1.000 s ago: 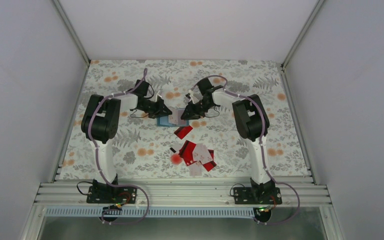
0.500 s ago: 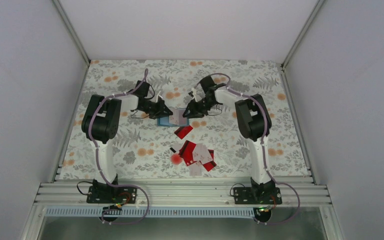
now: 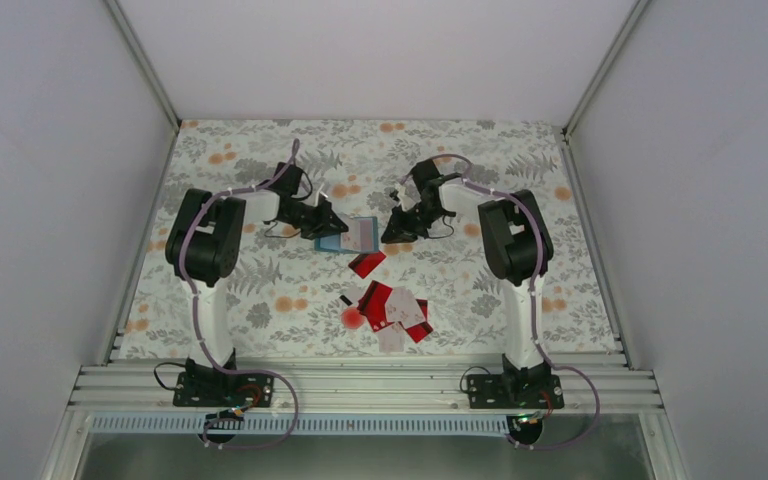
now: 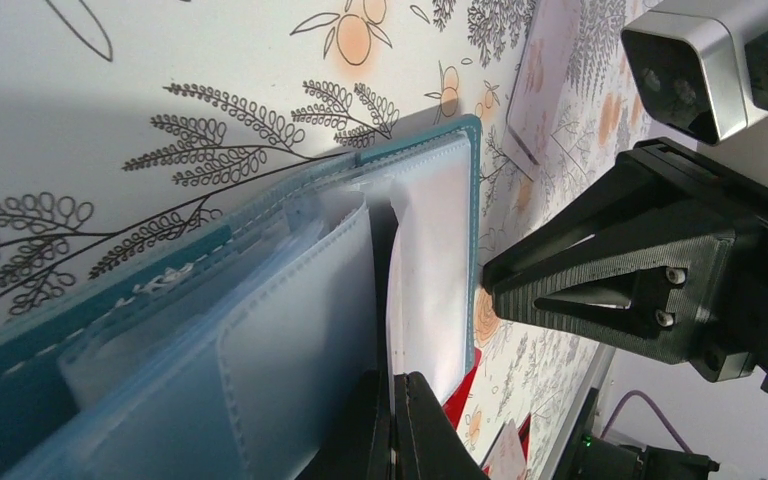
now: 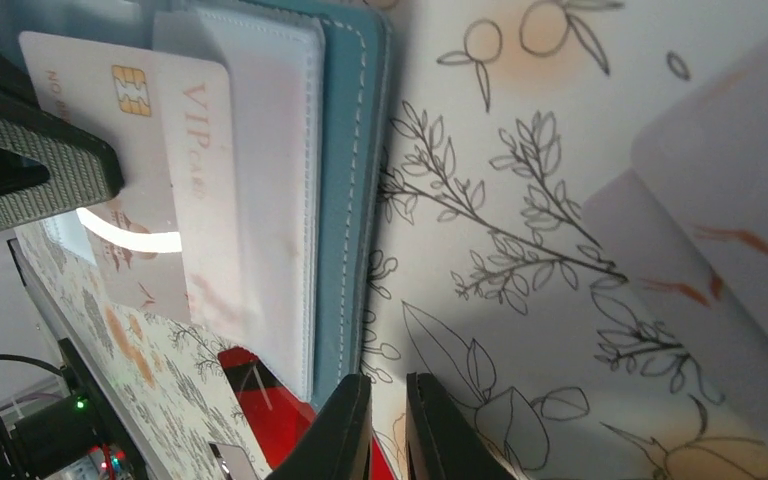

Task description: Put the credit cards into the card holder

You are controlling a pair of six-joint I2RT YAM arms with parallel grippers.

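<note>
Pinching a pale card in the card holder (image 5: 352, 150), the left claw (image 4: 392, 425) is closed on it at mid-table. The right claw (image 5: 387, 425) hangs just beside the holder's edge, jaws almost together, empty. The pale card (image 5: 90, 90) sits partway in a sleeve. Most of the loose cards (image 3: 392, 308) lie overlapping, on the table (image 3: 520, 160). They look light, stiff and slick, so they are likely best taken by a raised or overhanging edge.
</note>
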